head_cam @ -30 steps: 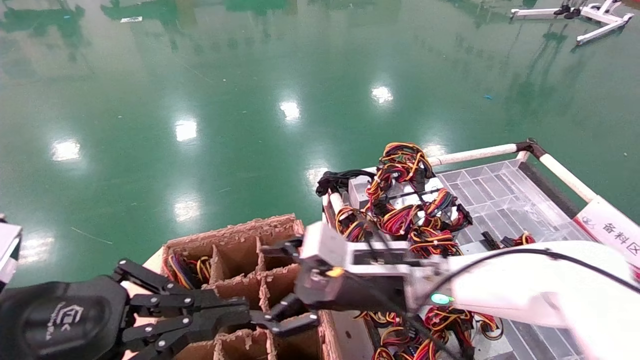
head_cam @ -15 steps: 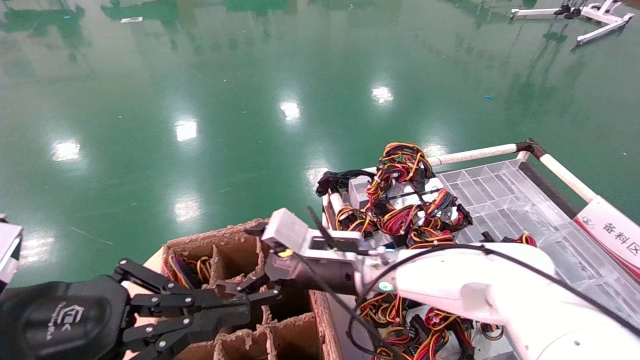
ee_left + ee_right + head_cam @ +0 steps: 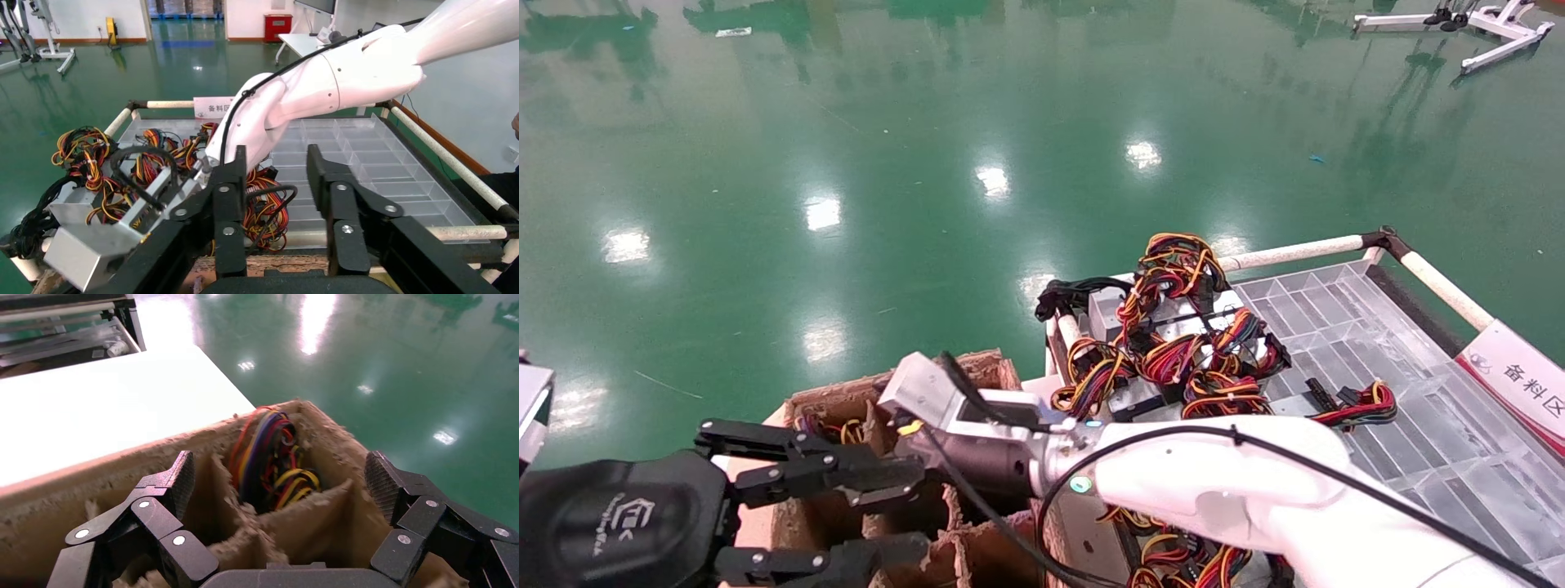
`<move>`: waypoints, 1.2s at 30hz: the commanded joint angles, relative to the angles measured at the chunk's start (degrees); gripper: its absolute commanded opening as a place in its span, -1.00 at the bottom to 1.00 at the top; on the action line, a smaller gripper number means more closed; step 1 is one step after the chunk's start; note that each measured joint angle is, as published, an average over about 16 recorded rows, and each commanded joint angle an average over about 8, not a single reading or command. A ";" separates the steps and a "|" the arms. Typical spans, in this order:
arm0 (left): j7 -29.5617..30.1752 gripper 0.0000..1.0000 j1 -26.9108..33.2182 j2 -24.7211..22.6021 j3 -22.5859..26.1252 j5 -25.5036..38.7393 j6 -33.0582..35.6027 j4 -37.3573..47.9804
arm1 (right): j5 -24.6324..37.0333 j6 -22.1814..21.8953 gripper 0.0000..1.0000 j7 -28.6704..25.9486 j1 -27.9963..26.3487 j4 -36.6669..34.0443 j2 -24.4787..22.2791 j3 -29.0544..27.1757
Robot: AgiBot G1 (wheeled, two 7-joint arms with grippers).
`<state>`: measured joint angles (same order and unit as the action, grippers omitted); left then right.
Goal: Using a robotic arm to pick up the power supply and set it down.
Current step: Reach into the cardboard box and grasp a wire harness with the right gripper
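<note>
Starting at the left, the left gripper (image 3: 911,510) is parked at the near left corner of the cardboard carton (image 3: 977,371), fingers spread and holding nothing. It has a white logo (image 3: 629,514) on its body, just an emblem with no words I can read. In the carton's far left corner compartment there's a loop of red, yellow and purple wires, which I'd take to be the power supply (image 3: 272,462), though its metal box is hidden down in the dividers. The right gripper (image 3: 281,478) hangs right above that compartment, wide open and empty, with the robotic arm (image 3: 1214,482) reaching across from the right. So I'd say this is the reach-in before the pick. The next move probably needs a straight drop past the ragged cardboard walls and a grip on the box rather than the wires. Further right, more supplies (image 3: 1181,327) are heaped at the far left corner of the clear tray (image 3: 1344,318). The sign (image 3: 1520,380) on its right edge reads 备料区.
</note>
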<state>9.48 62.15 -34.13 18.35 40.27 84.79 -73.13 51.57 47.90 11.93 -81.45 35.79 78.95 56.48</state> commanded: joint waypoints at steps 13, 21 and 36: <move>-0.01 1.00 0.01 0.01 0.02 -0.02 -0.01 0.00 | -11.48 -7.32 -1.00 -1.54 -1.05 4.60 -0.17 12.29; -0.02 1.00 0.01 0.02 0.04 -0.03 -0.02 0.00 | -16.10 -8.26 -1.00 -0.10 -1.56 4.80 -0.30 16.05; -0.03 1.00 0.02 0.03 0.06 -0.04 -0.03 0.00 | -20.88 -10.03 0.40 3.50 -2.15 4.43 -0.41 20.84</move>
<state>9.44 62.16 -34.10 18.41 40.23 84.76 -73.13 30.73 37.78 15.44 -83.56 40.20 78.54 77.25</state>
